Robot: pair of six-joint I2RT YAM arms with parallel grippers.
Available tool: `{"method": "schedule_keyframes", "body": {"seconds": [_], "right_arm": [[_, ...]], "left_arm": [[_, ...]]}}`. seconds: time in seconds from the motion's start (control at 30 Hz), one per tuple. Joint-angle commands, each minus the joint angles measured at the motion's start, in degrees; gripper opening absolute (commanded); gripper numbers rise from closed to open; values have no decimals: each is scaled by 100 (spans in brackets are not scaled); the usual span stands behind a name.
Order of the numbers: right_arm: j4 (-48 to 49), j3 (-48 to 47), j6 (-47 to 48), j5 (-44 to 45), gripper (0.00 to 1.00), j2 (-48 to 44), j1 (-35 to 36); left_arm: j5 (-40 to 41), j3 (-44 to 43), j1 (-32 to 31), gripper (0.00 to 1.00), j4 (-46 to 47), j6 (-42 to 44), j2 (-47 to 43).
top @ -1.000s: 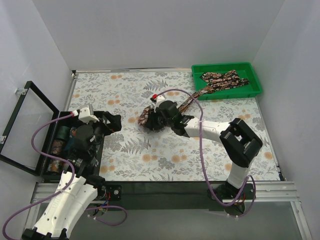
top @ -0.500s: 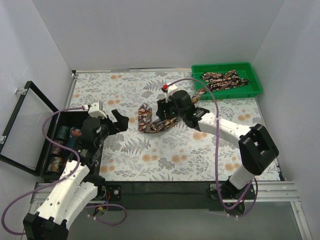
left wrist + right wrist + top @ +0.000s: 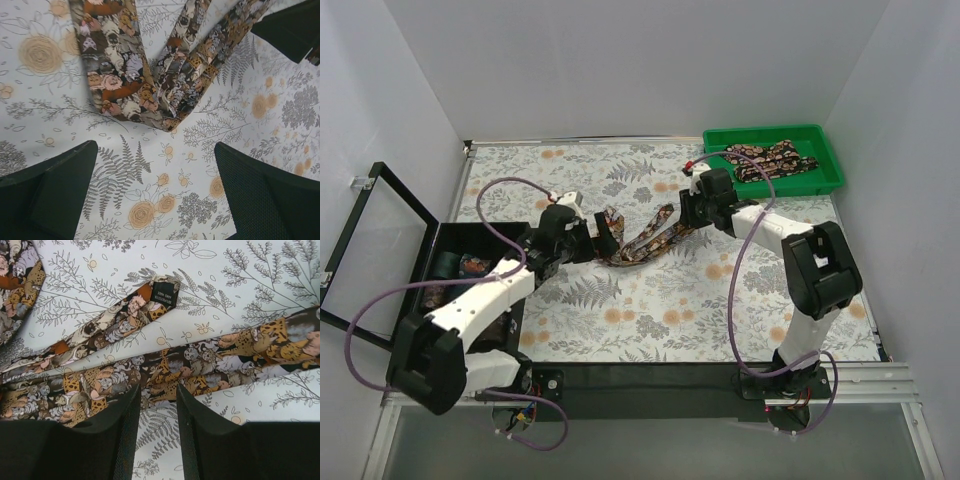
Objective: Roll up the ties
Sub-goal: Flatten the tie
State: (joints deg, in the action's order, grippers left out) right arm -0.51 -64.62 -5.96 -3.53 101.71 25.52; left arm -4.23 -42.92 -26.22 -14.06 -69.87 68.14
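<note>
Dark paisley fabric: finding tie [image 3: 655, 236] folded mid-frame, running lower left to upper right. Logging left gripper [image 3: 603, 239] nearer, gaping wide, holding nothing, facing fold just ahead. Logging right gripper [image 3: 689, 212] at tie's upper-right stretch, barely parted; grip undeterminable.

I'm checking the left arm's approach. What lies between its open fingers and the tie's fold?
Nothing but bare fern-print tablecloth lies between the left gripper and the tie, as the left wrist view shows; the fold sits just ahead of it.
</note>
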Motion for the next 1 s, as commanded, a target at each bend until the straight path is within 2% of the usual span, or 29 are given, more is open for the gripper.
{"method": "schedule_keyframes", "body": {"seconds": [0.0,0.17,0.3,0.73,0.9,0.97], "right_arm": [[51,-402,77,-209,35,252,-21],[60,-534,24,-227,35,674,-29],[60,-421,-238,-376,34,833,-29],[95,371,-898,-614,33,631,-21],[183,695,-1048,-684,33,455,32],[192,828,-1144,-710,33,350,58]], "left_arm": [[352,-498,-383,98,-96,-53,435],[1247,-1086,-762,98,-421,-45,1350],[1441,-1446,-981,98,-571,-124,2008],[2785,-2414,-1421,98,-993,-124,3512],[3323,-2528,-1421,86,-1054,-291,3899],[3568,-2520,-1421,77,-1054,-352,3952]]}}
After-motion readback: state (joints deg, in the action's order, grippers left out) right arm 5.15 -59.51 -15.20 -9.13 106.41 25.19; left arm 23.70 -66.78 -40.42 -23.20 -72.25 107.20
